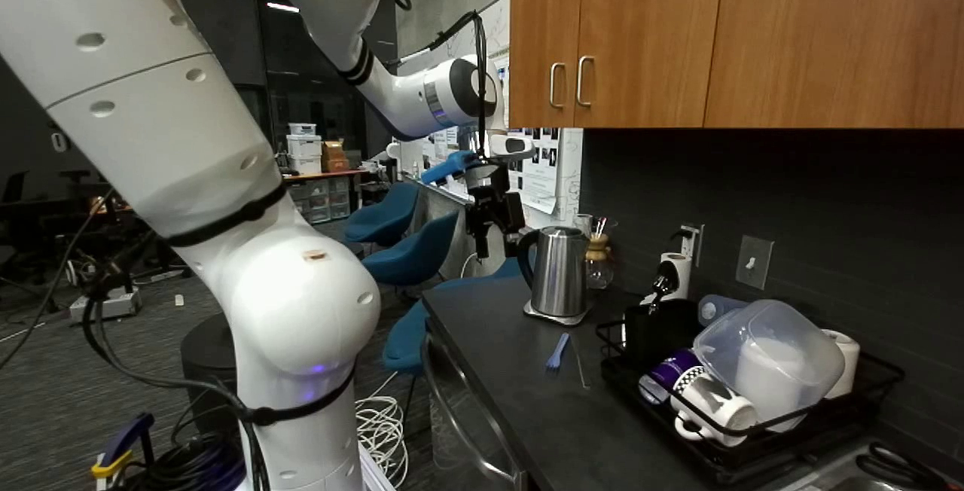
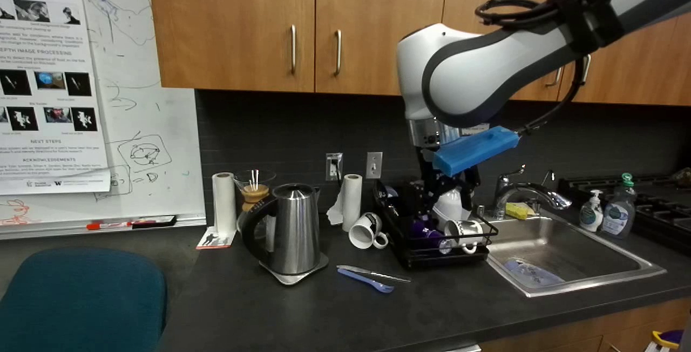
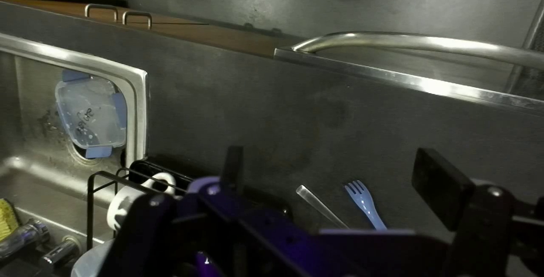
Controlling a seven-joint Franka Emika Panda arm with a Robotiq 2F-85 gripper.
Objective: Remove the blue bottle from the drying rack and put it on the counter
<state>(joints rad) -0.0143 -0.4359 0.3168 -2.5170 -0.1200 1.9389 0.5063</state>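
A whiteboard (image 2: 146, 120) and wooden cupboards (image 2: 232, 22) backed the long, smooth, near-black table (image 2: 259, 309). Toward the left, a brushed-steel kettle (image 2: 297, 228) stood upright on a flat metal plate (image 2: 291, 277), presumably its heating base. Further along, a pale-blue plastic fork (image 2: 364, 280) lay just beside a slim metal knife (image 2: 373, 273), perhaps set aside there. Next came the low black wire drying rack (image 2: 432, 259), a patterned white mug (image 1: 712, 401) on its side in it, likely to drain. It held two candidates for the move, a slate-blue cylindrical bottle (image 1: 719, 309) at the back and a purple cylindrical bottle (image 1: 676, 367) with a paler end nearer the front; I could not tell which was meant. Above the table, the black gripper (image 3: 329, 171) had its jaws spread wide around nothing, probably for a grasp. Rightmost, in the steel sink (image 2: 594, 282), a translucent blue-clipped lid (image 3: 91, 109) perhaps awaited washing
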